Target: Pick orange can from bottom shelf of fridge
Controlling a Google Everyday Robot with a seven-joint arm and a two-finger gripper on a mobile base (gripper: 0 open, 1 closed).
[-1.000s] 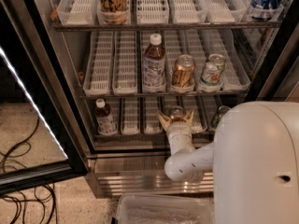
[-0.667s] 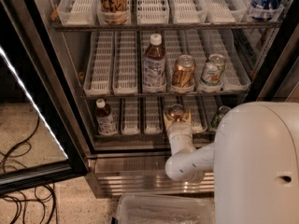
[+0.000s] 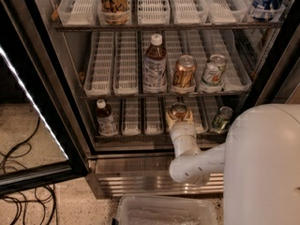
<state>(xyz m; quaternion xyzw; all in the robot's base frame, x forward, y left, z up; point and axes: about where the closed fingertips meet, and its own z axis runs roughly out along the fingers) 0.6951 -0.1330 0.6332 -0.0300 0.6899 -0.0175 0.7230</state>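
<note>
The orange can (image 3: 178,111) is in a white lane tray on the bottom shelf (image 3: 140,134) of the open fridge (image 3: 70,78), near the shelf's front middle. My gripper (image 3: 179,120) reaches in from below on a white arm (image 3: 187,165). Its fingers hug both sides of the can, and only the can's silver top and upper copper body show above them. A green-and-silver can (image 3: 221,118) stands to the right on the same shelf, and a small dark bottle (image 3: 106,118) to the left.
The middle shelf holds a tea bottle (image 3: 154,64), a copper can (image 3: 183,72) and a white can with an orange-green label (image 3: 214,70). The glass door (image 3: 33,102) hangs open at left. A clear plastic bin (image 3: 164,211) and cables (image 3: 18,172) lie on the floor.
My gripper has moved up slightly and its spread fingers have drawn in around the orange can. The can has risen slightly.
</note>
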